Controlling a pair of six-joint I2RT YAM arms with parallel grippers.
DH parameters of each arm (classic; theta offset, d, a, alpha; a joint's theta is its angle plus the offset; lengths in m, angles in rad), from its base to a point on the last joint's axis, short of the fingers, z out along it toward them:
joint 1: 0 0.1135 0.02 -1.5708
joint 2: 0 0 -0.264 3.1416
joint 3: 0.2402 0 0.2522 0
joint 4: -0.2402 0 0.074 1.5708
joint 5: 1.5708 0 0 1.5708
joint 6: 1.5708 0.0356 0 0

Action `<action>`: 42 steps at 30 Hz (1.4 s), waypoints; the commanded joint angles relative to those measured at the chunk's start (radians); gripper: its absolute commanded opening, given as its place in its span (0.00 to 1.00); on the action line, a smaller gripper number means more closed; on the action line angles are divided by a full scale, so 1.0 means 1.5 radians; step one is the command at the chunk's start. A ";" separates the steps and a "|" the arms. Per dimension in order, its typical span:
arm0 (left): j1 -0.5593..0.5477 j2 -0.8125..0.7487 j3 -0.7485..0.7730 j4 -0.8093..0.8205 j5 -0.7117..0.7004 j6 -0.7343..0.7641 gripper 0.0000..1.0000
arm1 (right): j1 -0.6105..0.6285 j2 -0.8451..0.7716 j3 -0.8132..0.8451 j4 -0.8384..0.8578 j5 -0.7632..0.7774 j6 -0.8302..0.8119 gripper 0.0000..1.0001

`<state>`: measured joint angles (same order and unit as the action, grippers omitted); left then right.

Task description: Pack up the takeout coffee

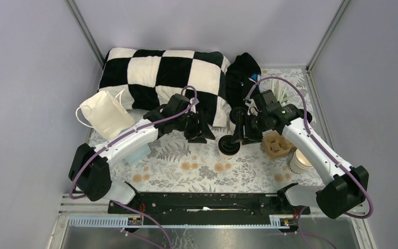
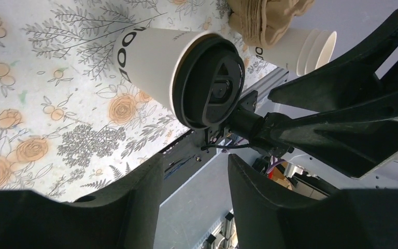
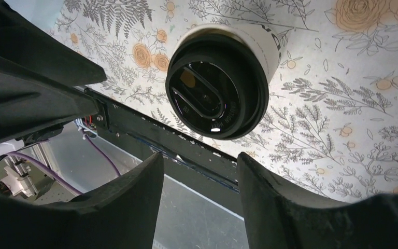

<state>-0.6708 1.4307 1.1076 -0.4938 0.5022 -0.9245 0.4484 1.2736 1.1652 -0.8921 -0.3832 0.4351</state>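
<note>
Right end effector (image 3: 197, 160), partly cropped, faces coffee cup (image 3: 223, 78).

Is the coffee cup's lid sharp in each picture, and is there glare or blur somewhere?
Top view: even light, soft shadows, the cup small but sharp. Left wrist view: the lid sharp, the near fingers dark, without detail. Right wrist view: the lid sharp, a small bright glint near its rim.

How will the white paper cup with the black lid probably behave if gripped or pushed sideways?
The paper cup looks thin-walled, so a hard squeeze would probably dent it; the black lid should stiffen the top. It stands upright and seems narrower at its base, so a high push may tip it, and then it would likely roll.
</note>
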 commanded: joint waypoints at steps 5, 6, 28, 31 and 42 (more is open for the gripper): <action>0.002 0.042 -0.014 0.085 0.021 0.002 0.44 | -0.003 0.038 -0.029 0.074 -0.007 -0.016 0.52; 0.002 0.048 -0.010 0.079 0.017 0.005 0.44 | -0.003 0.043 -0.030 0.074 -0.002 -0.018 0.52; -0.020 0.167 0.037 0.060 0.009 0.043 0.42 | -0.003 0.061 -0.060 0.128 -0.024 -0.002 0.53; -0.024 0.170 0.039 0.057 0.005 0.045 0.42 | -0.003 0.061 -0.063 0.128 -0.016 -0.002 0.53; -0.002 0.117 0.045 -0.078 -0.083 0.119 0.46 | -0.004 0.037 -0.031 0.084 0.036 -0.015 0.55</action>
<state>-0.6922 1.6745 1.1549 -0.5419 0.4301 -0.8005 0.4477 1.3624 1.0760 -0.7265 -0.3748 0.4263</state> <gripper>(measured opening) 0.447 0.541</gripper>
